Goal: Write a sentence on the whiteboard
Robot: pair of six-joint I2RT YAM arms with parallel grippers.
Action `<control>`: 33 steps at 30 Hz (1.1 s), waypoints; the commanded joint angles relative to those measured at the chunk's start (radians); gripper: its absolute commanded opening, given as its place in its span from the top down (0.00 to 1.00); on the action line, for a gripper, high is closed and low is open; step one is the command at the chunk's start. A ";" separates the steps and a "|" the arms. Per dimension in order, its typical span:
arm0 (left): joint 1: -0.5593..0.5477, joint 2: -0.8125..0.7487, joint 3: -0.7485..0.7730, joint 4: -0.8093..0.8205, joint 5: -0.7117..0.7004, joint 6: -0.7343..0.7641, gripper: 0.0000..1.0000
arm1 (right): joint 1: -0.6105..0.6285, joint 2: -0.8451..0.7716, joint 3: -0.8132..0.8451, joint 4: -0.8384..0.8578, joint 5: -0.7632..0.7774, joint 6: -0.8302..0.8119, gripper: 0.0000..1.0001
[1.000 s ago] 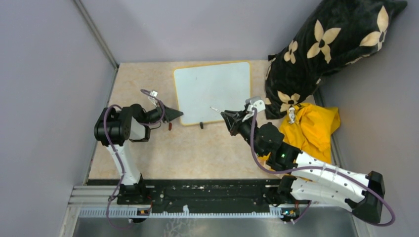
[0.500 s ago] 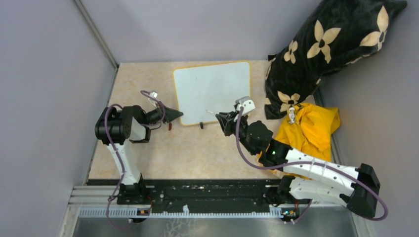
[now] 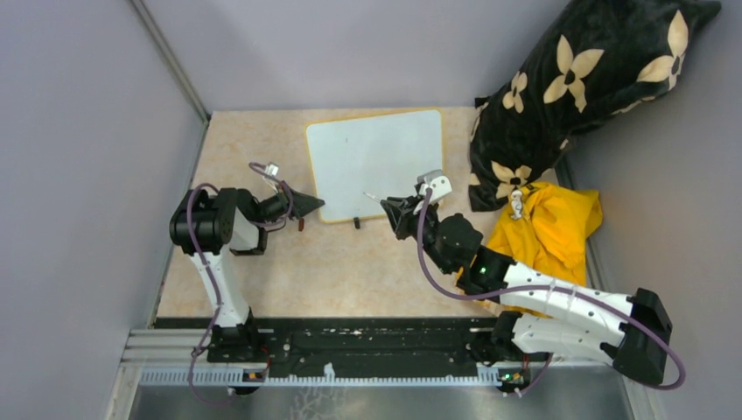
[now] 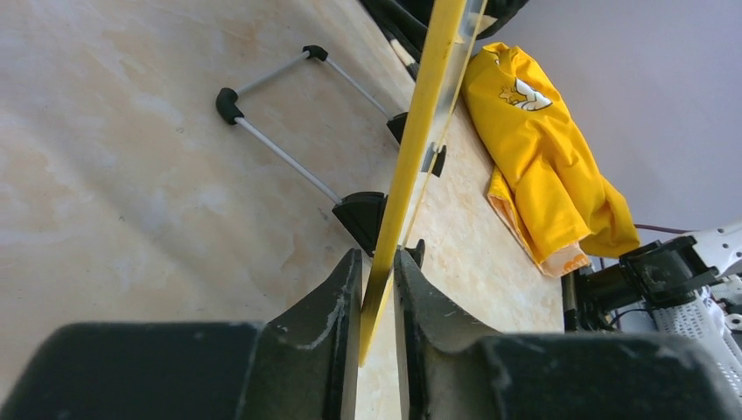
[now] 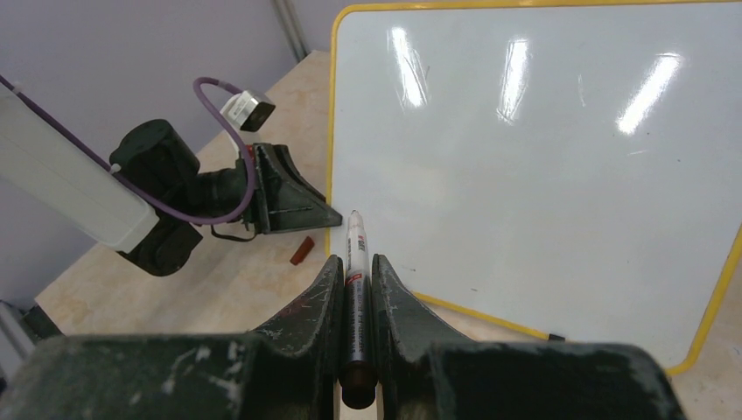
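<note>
— Leftward shift of right gripper (image 5: 354,262) since a second back?
— Yes. Clamped on marker (image 5: 353,234), tip near lower edge of whiteboard (image 3: 376,157), mid-frame.
— And left gripper (image 4: 378,261)?
— Pinching whiteboard's yellow rim, lower-left corner.
— Progress?
— Blank surface; whole sentence left to write.

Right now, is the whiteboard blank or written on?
Blank. The whiteboard face shows only glare streaks, no marker words.
</note>
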 commanded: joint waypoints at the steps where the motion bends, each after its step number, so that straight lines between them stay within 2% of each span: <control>1: -0.003 0.023 -0.014 0.062 -0.002 -0.007 0.71 | 0.006 0.007 -0.007 0.055 0.014 0.009 1.00; 4: -0.004 0.026 -0.013 0.065 -0.002 -0.009 0.64 | 0.006 0.008 -0.008 0.057 0.016 0.009 1.00; 7: -0.003 0.025 -0.013 0.065 -0.001 -0.009 0.63 | 0.006 0.013 -0.008 0.058 0.017 0.010 1.00; 13: -0.004 0.027 -0.015 0.067 -0.006 -0.010 0.74 | 0.005 0.028 -0.005 0.072 0.013 0.013 1.00; 27: -0.003 0.033 -0.016 0.072 -0.011 -0.013 0.81 | 0.005 0.054 0.000 0.093 0.012 0.008 1.00; 33: -0.004 0.034 -0.019 0.078 -0.014 -0.013 0.80 | 0.007 0.065 0.007 0.099 0.015 -0.003 1.00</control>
